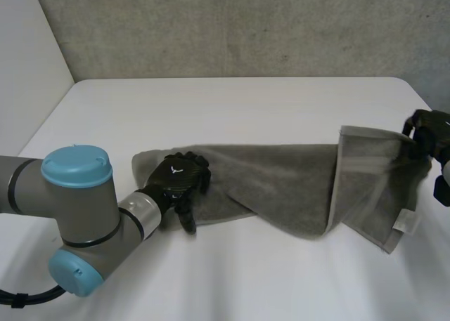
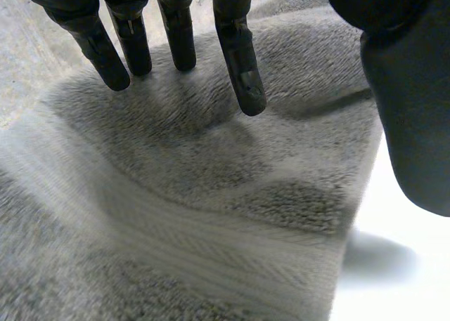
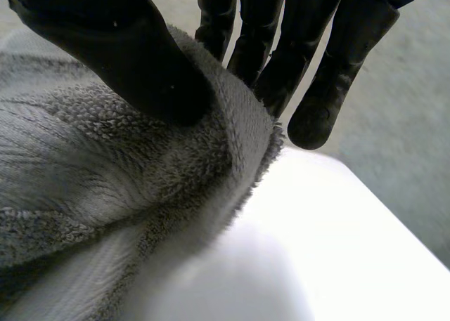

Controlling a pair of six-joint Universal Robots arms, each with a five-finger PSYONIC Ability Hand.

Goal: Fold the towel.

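The left hand (image 1: 181,179) rests on the left end of the towel (image 1: 281,177), fingers straight and apart. The towel lies rumpled across the tabletop (image 1: 232,103) toward its right edge. The right hand (image 1: 425,131) pinches the raised right end between thumb and fingers. Assessment: the fold is started but not yet laid over.

**A white table and two walls**

The table (image 1: 232,103) is white and smooth. Its top is flat, and its two far corners are round. Behind it stands a grey wall (image 1: 246,26). This wall looks rough and spotty, like stone. On the left side stands a white wall (image 1: 28,47), plain and smooth. It meets the grey wall just past the table's far left corner.
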